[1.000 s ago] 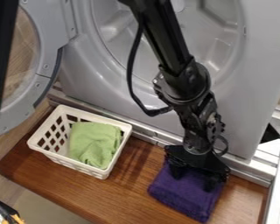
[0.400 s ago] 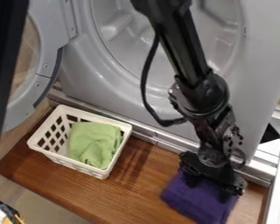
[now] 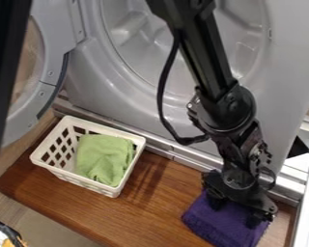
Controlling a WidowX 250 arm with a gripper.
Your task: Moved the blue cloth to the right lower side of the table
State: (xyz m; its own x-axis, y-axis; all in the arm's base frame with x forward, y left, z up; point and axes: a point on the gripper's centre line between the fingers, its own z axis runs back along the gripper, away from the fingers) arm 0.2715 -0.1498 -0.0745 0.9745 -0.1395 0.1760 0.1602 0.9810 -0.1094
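My gripper (image 3: 235,212) is low over the table's right part, on top of the blue cloth, its two fingers well apart. The cloth (image 3: 219,226), dark blue-purple and folded into a thick pad, lies beneath it at the lower right of the wooden table (image 3: 141,212). Cloth shows between and below the fingers, and part of its upper side is hidden by the gripper.
A white perforated basket (image 3: 50,166) holding a green cloth (image 3: 105,159) stands on the table's left part. Behind are the grey washer front (image 3: 183,144) and its open door (image 3: 50,72). A metal rail (image 3: 299,212) runs along the right.
My gripper has moved right and slightly down, and the blue cloth has slid the same way beneath it. The basket and green cloth have stayed in place.
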